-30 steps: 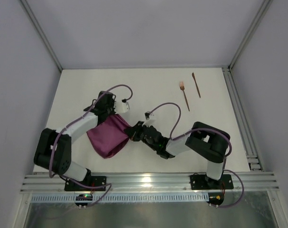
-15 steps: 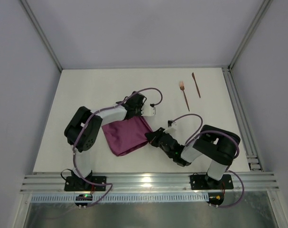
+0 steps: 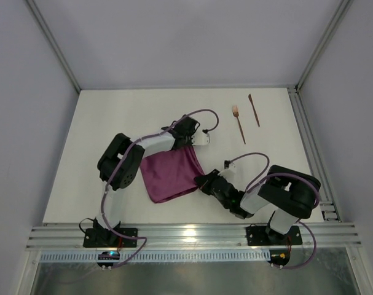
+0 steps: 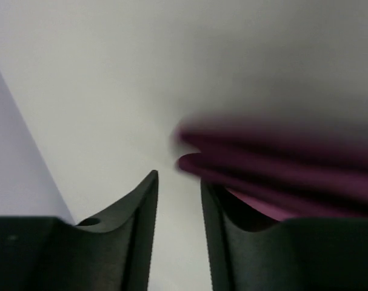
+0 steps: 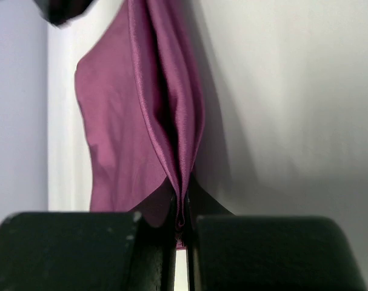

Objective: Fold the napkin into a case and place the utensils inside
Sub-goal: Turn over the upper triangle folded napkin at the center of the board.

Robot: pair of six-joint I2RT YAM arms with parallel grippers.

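Napkin (folded, squarish) flat; R gripper pinches right edge; L gripper ajar, empty.

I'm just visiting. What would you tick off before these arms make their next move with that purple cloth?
1. Right jaws gripping the napkin: ok, shut on its bunched edge.
2. Left jaws clear of cloth: ok, parted, nothing between them.
3. Napkin folded into a narrow pouch: not ok, it lies broad.
4. Fork and knife out of the arms' way: ok, lying far right.
5. Layers aligned: cannot tell, blurred.
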